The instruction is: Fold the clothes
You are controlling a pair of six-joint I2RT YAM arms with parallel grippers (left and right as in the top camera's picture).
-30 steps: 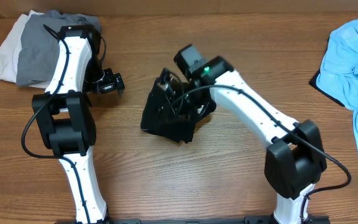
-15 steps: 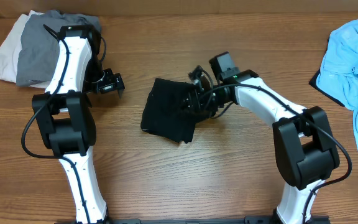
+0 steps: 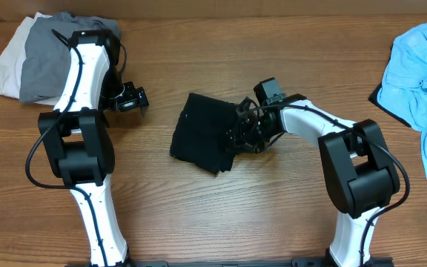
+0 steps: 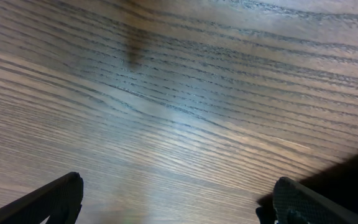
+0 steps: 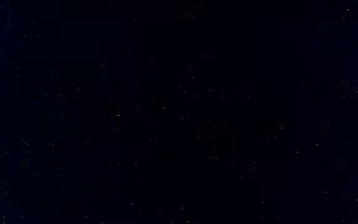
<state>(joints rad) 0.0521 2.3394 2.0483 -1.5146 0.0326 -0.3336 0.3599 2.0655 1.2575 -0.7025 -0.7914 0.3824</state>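
Note:
The black shirt (image 3: 199, 137) lies folded into a small, roughly square bundle at the table's middle. My right gripper (image 3: 237, 136) is low at the bundle's right edge, against the fabric. The right wrist view is fully dark, so its jaws do not show. My left gripper (image 3: 138, 99) is open and empty, left of the black shirt and apart from it. In the left wrist view its fingers (image 4: 179, 199) frame bare wood. Folded grey and white clothes (image 3: 32, 63) lie at the far left. A crumpled light blue garment (image 3: 421, 67) lies at the far right.
The wooden table (image 3: 273, 215) shows bare wood along the front and between the piles. A dark piece (image 3: 380, 98) sticks out from under the light blue garment's left edge. The left arm's base stands at the front left, the right arm's at the front right.
My right gripper has swung from the black shirt's top down to its right edge and dropped low. The shirt has barely changed. The left arm has not moved.

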